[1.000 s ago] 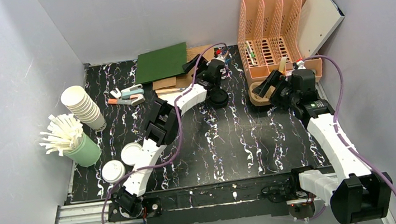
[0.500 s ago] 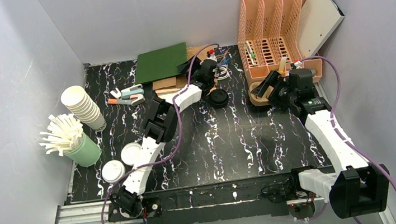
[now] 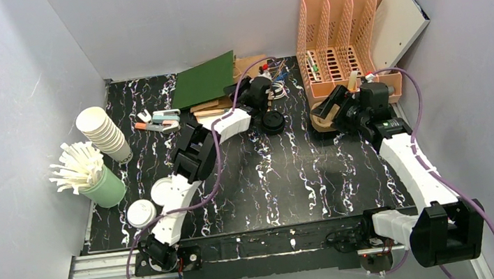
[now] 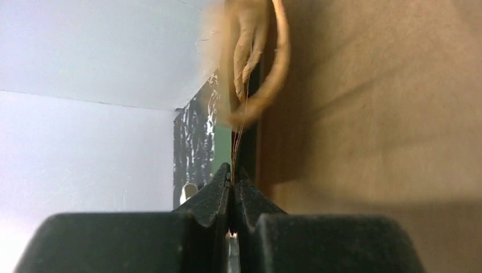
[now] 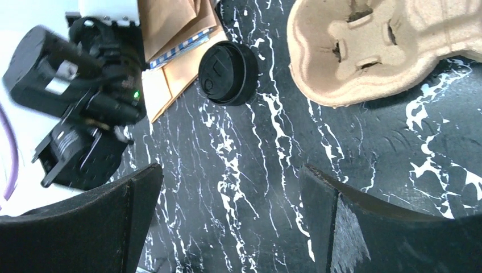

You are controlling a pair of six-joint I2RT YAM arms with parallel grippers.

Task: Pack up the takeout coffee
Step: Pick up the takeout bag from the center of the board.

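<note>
The left gripper [image 4: 231,187] pinches the string handle [image 4: 279,68] of one green paper bag [image 4: 369,114]. The right gripper [image 5: 233,193] is wide open. Ahead of it lie one round black plastic lid [image 5: 227,73] and one brown cardboard cup tray [image 5: 369,57].

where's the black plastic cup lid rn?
Top view: the black round plastic lid lies back-centre, between the brown paper bag (left) and the moulded pulp cup carrier (right).
</note>
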